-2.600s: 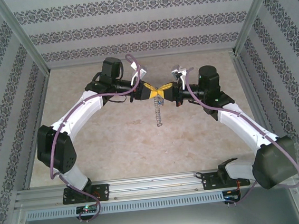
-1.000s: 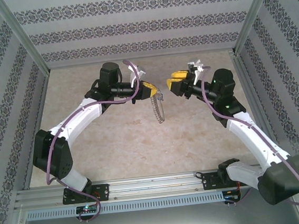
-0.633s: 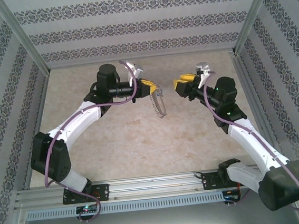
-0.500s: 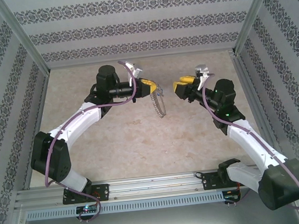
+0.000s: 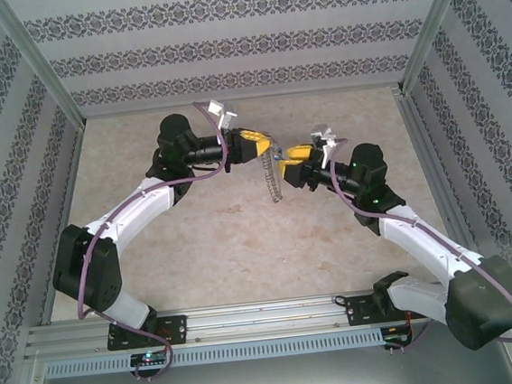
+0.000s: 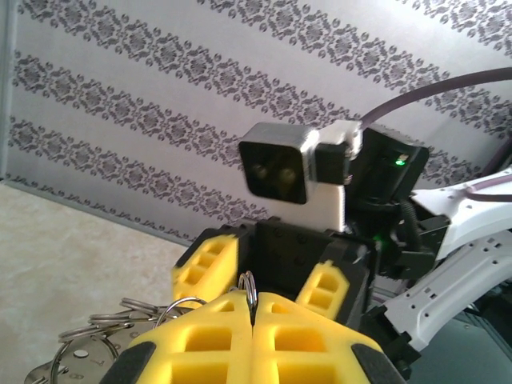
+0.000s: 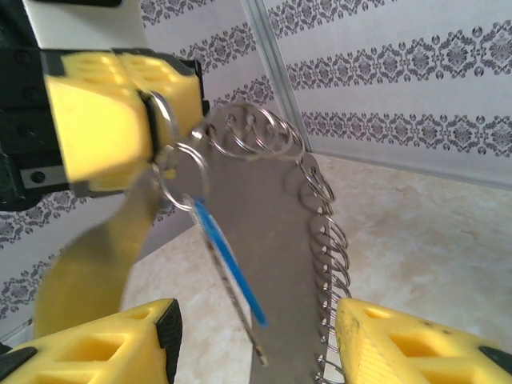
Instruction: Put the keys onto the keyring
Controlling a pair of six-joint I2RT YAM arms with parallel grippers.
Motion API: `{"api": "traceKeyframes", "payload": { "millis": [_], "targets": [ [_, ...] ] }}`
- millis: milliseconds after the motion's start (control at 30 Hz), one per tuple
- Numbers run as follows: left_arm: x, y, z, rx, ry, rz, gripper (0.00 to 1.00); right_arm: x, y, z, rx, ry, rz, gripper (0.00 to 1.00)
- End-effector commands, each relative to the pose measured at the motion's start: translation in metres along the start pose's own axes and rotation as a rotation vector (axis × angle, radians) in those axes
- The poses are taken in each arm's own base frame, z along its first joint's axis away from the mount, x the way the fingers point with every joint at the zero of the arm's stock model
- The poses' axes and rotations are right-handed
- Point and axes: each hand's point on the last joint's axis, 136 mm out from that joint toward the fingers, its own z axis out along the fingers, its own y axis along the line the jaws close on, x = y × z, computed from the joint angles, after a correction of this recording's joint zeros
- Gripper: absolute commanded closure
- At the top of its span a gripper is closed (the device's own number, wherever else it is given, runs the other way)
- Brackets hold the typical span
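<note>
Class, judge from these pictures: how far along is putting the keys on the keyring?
Done: the left hand is shut on the top of the keyring, held above the table, and the blue key seems to hang from a small ring there. In hand: the right hand, open, faces the dangling keyring. Left, probably: confirming the key is truly threaded, then setting it down.

White arm links (image 5: 140, 208), black joints (image 5: 90, 262), lilac cables (image 6: 448, 82) — yellow honeycombed fingers (image 6: 296, 344); green light (image 6: 398, 161)
</note>
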Motion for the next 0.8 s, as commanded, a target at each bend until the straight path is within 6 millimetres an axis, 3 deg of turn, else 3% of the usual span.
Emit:
{"api": "traceKeyframes", "payload": {
  "millis": [0, 367, 433, 633, 767],
  "targets": [
    [-0.009, -0.020, 0.004, 0.089, -0.020, 0.040, 1.00, -0.015, 0.008, 0.005, -0.035, -0.034, -0.064, 0.46],
    [-0.008, -0.023, 0.005, 0.121, -0.006, 0.023, 1.00, -0.027, 0.023, 0.017, -0.113, -0.020, -0.092, 0.49],
    [-0.007, -0.022, 0.005, 0.121, -0.006, 0.022, 1.00, -0.025, 0.028, 0.018, -0.135, -0.010, -0.096, 0.57],
    [-0.010, -0.020, 0.005, 0.103, -0.019, 0.041, 1.00, -0.018, 0.034, 0.015, -0.158, 0.017, -0.095, 0.97],
    [-0.014, -0.020, 0.004, 0.094, -0.030, 0.056, 1.00, -0.014, 0.036, 0.010, -0.152, 0.026, -0.098, 1.00]
  ]
}}
